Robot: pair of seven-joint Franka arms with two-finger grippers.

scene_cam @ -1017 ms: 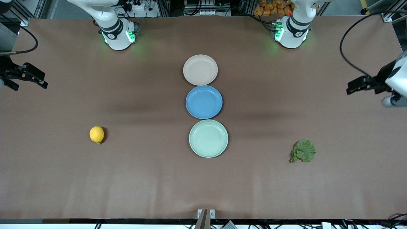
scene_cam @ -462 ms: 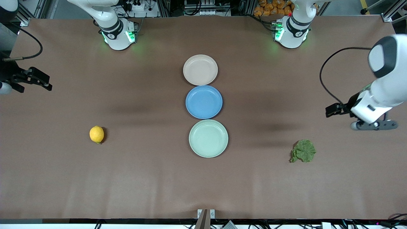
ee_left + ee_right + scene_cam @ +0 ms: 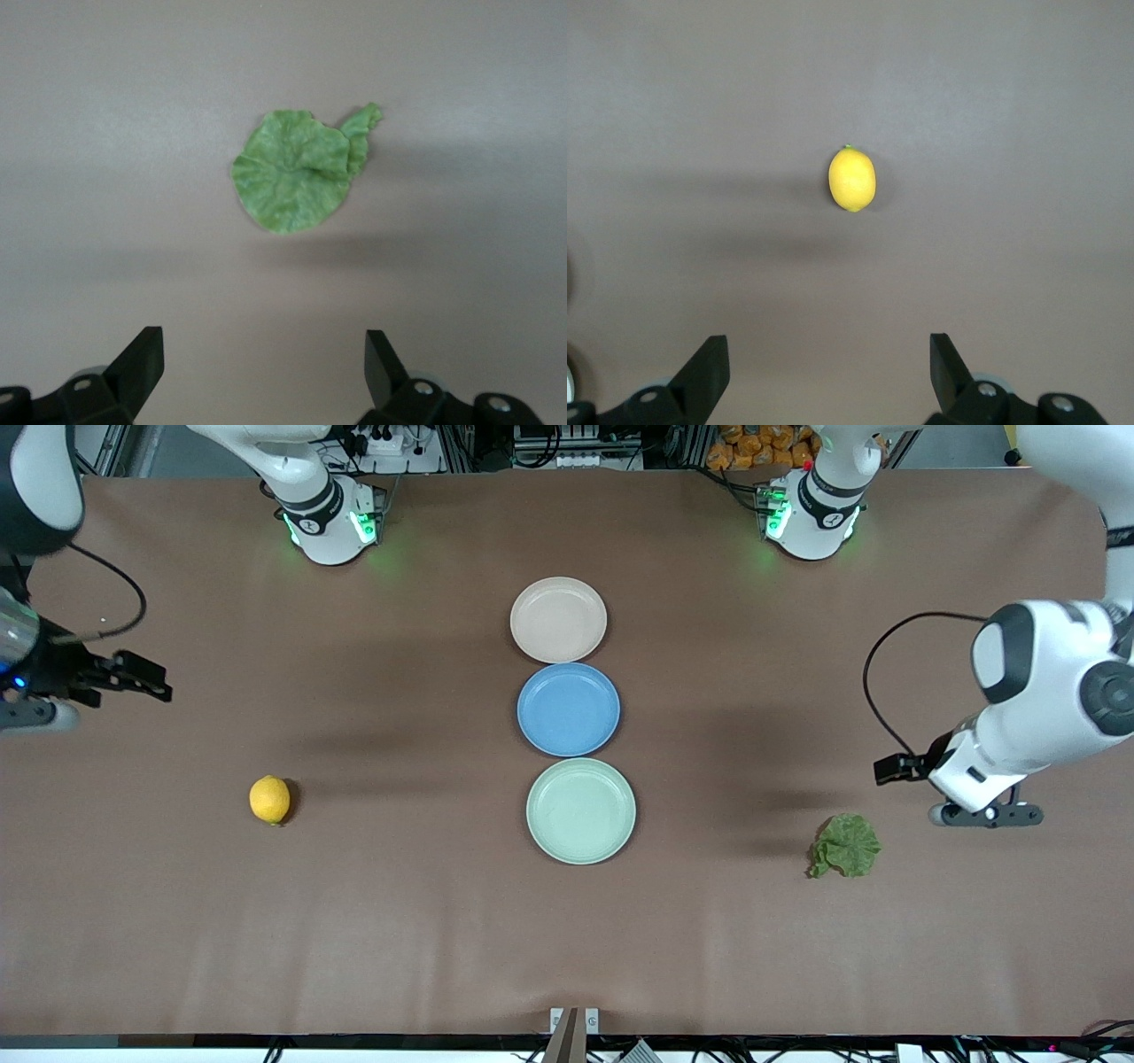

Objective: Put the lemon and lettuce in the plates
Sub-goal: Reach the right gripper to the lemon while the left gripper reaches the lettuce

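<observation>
The lemon (image 3: 269, 800) lies on the brown table toward the right arm's end; it also shows in the right wrist view (image 3: 852, 179). The lettuce (image 3: 847, 847) lies toward the left arm's end and shows in the left wrist view (image 3: 296, 170). The beige-pink plate (image 3: 558, 620) and the mint green plate (image 3: 581, 810) are both empty. My left gripper (image 3: 985, 815) is open and empty (image 3: 264, 341), up over bare table beside the lettuce. My right gripper (image 3: 35, 716) is open and empty (image 3: 828, 347), up over the table's end, apart from the lemon.
An empty blue plate (image 3: 569, 708) sits between the two task plates, all three in a row at the table's middle. The arm bases (image 3: 330, 522) (image 3: 811, 514) stand along the edge farthest from the front camera.
Both arms have swung in from the table's ends. The left gripper has come down toward the lettuce, and the right gripper has shifted toward the lemon. Lemon, lettuce and plates have not moved.
</observation>
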